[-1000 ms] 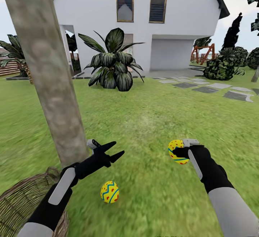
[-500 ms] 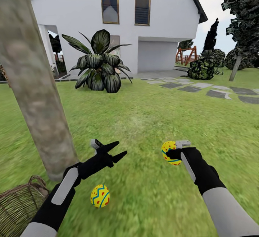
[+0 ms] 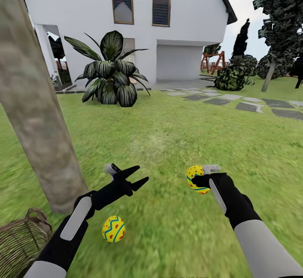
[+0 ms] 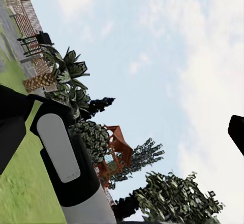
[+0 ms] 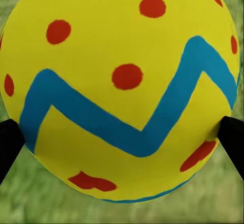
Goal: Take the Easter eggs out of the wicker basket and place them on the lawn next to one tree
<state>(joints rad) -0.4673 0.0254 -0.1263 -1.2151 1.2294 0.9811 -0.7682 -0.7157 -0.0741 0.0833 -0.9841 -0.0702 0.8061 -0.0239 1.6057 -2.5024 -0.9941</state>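
One yellow Easter egg [image 3: 113, 229] with blue zigzags and red dots lies on the lawn [image 3: 176, 143], just right of the pale mottled tree trunk [image 3: 38, 113]. My left gripper [image 3: 139, 177] hovers open above and beyond it, holding nothing. A second egg [image 3: 196, 178] is held above the grass by my right gripper [image 3: 201, 178], which is shut on it; the right wrist view shows this egg [image 5: 122, 89] close up between the fingertips [image 5: 9, 143]. The wicker basket [image 3: 21, 240] sits at the foot of the trunk, cut off by the frame edge; its inside is hidden.
A broad-leaved striped plant [image 3: 110, 78] stands before the white house [image 3: 176, 21]. Grey stepping stones [image 3: 248, 106] run to the far right, with dark shrubs [image 3: 233, 76] and dark trees [image 3: 282, 17] behind. Open grass stretches ahead of both grippers.
The whole view has swung to the right, so trunk, basket and lying egg slid left in the picture. Both grippers keep their poses; the right still holds its egg.
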